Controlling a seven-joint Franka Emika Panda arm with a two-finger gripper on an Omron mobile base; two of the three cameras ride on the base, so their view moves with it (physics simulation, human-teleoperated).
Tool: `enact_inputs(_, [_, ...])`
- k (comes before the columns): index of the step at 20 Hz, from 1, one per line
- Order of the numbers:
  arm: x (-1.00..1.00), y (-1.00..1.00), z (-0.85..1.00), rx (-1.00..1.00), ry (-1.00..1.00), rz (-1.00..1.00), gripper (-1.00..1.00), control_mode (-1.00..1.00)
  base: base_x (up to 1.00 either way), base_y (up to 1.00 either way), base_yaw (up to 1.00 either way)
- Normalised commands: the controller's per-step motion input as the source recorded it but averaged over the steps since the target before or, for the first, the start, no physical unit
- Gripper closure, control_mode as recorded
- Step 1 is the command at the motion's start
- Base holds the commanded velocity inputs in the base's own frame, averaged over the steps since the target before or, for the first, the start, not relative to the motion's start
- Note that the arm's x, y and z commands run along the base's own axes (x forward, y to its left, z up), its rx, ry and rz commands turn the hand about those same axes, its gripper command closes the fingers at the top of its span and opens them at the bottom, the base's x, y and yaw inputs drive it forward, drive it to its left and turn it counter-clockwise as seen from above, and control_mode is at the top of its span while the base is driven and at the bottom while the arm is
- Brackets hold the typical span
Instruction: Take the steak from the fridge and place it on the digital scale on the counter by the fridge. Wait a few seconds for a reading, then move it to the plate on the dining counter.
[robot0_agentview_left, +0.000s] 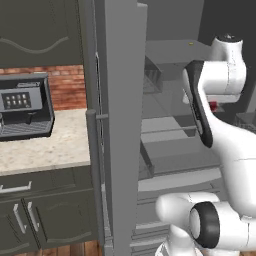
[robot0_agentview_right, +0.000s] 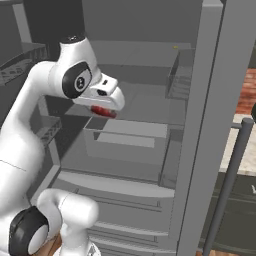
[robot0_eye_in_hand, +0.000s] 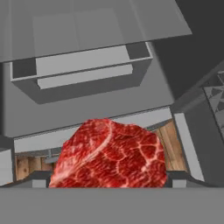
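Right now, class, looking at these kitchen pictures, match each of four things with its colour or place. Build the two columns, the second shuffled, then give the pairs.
Things
1. steak
2. fridge
3. coffee machine
4. brick wall

Descriptions
A. grey metal, door standing open
B. red, behind the counter
C. marbled red, close under the hand camera
D. dark, standing on the beige counter

Pairs: 1-C, 2-A, 3-D, 4-B

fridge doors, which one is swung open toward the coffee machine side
The tall grey fridge door standing edge-on beside the counter with the coffee machine. The other door is also open, but it stands on the opposite side, with the long bar handle in front of it.
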Motion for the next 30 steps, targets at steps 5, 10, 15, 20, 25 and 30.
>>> enact_inputs(5, [-0.49, 0.02, -0.07, -0.01, -0.39, 0.0, 1.0, -1.0, 0.0, 0.0, 0.0])
enact_inputs(10, [-0.05, 0.0, -0.11, 0.0, -0.14, 0.0, 1.0, -1.0, 0.0, 0.0, 0.0])
enact_inputs(15, [0.01, 0.0, -0.03, 0.0, 0.0, 0.01, 1.0, -1.0, 0.0, 0.0, 0.0])
enact_inputs(20, [0.07, 0.0, 0.0, 0.0, 0.01, 0.0, 1.0, -1.0, 0.0, 0.0, 0.0])
enact_inputs(25, [0.0, 0.02, 0.0, 0.0, 0.0, 0.0, 1.0, -1.0, 0.0, 0.0, 0.0])
enact_inputs(30, [-0.08, 0.04, -0.08, 0.0, 0.0, 0.0, 1.0, -1.0, 0.0, 0.0, 0.0])
